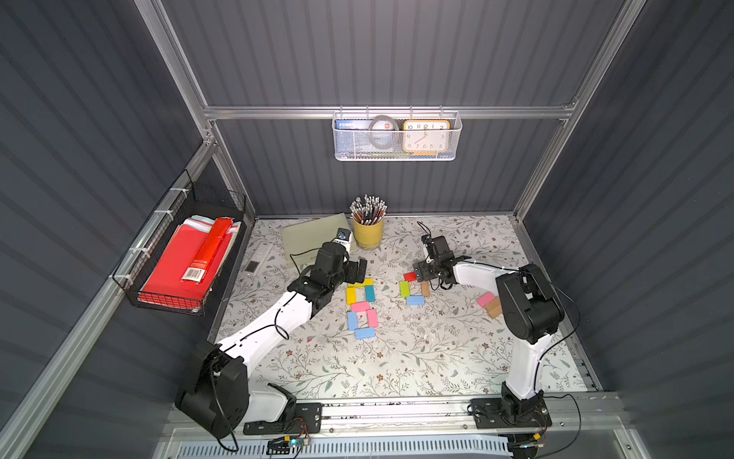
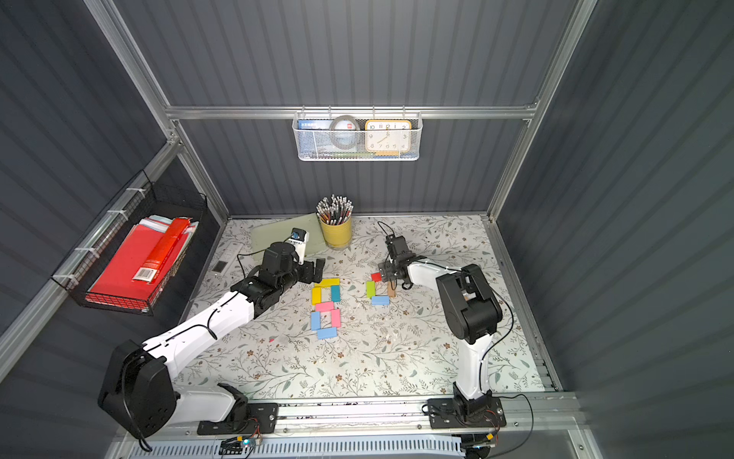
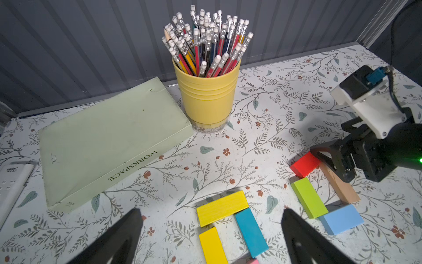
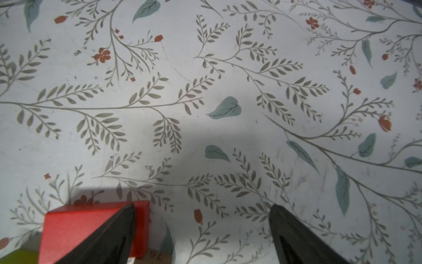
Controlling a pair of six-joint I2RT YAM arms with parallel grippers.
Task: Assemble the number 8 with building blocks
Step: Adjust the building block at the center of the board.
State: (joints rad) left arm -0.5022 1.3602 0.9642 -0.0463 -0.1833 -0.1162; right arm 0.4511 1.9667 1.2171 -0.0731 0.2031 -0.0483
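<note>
In both top views a figure 8 (image 1: 361,306) of seven blocks lies flat: yellow on top (image 3: 222,207), yellow and teal (image 3: 250,230) sides, pink middle, light blue and pink sides, light blue base (image 2: 327,333). My left gripper (image 3: 211,213) hovers open at its far end (image 1: 356,272), holding nothing. To the right, red (image 1: 410,276), lime green (image 1: 404,289), tan (image 1: 425,289) and light blue (image 1: 415,300) blocks form a square. My right gripper (image 4: 202,206) is open over bare table, one finger overlapping the red block (image 4: 75,226).
A loose pink block (image 1: 485,299) and a tan one (image 1: 493,308) lie by the right arm's elbow. A yellow pencil cup (image 1: 368,232), a pale green book (image 1: 313,236) and a white remote (image 1: 260,254) stand along the back left.
</note>
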